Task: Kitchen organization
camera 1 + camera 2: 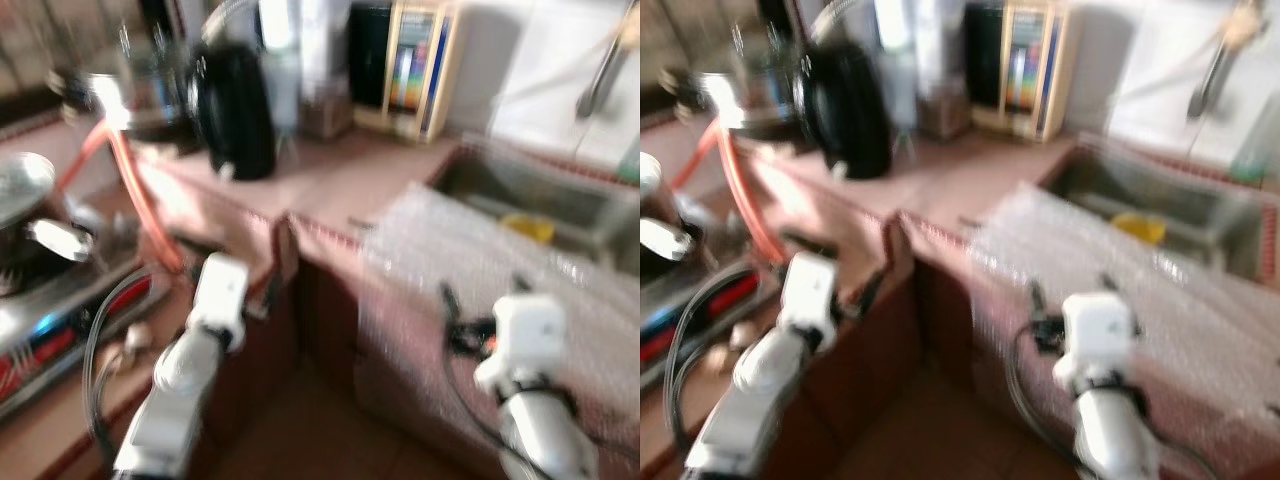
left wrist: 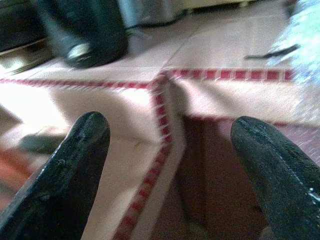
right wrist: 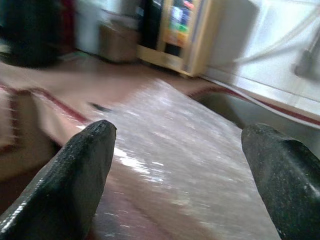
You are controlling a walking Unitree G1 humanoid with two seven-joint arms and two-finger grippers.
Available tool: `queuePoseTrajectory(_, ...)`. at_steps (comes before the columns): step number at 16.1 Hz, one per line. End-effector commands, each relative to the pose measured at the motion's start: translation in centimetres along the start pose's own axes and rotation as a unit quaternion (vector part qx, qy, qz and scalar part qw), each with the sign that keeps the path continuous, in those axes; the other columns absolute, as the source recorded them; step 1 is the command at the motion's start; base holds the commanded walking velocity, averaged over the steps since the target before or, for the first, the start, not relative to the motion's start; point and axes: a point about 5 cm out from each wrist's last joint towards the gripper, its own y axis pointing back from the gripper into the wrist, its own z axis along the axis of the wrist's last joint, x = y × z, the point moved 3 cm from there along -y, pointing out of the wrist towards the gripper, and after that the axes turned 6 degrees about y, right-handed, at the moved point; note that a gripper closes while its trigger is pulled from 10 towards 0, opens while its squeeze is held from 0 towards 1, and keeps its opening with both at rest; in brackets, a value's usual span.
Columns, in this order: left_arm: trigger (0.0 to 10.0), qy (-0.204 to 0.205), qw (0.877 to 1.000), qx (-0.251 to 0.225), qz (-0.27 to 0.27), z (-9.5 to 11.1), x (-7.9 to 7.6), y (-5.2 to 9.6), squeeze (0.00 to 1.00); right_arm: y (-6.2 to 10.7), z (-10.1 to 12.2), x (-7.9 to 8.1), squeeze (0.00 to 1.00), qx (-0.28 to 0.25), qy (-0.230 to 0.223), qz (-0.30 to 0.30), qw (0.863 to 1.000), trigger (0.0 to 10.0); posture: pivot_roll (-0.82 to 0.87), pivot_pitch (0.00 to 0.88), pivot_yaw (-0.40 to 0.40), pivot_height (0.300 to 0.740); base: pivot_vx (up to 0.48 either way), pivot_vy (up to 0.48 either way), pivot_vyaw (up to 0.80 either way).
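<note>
Counter corner (image 2: 165, 82), left claw (image 2: 170, 150) spread, facing it

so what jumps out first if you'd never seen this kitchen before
A sheet of bubble wrap draped over the counter edge beside the sink, right ahead of the open right gripper. Further left, a big black jug stands on the reddish counter, with an orange hose curving down beside it.
</note>
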Motion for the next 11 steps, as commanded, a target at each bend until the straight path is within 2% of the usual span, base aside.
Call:
queuePoseTrajectory(1,10.0,-0.003,1.0,0.0,0.003,0.09,-0.07,0.09,0.0,-0.11,-0.12,-0.15,0.0,0.002,0.004,0.001,1.0,10.0,0.03,0.0,0.024,0.74,-0.285,0.0,0.0)
queuePoseTrajectory(11,10.0,-0.004,1.0,-0.001,-0.004,0.0,-0.71,-0.35,0.0,-0.61,-0.18,0.19,0.0,-0.002,0.005,0.009,1.0,10.0,0.02,0.0,0.024,0.74,-0.289,0.0,0.0)
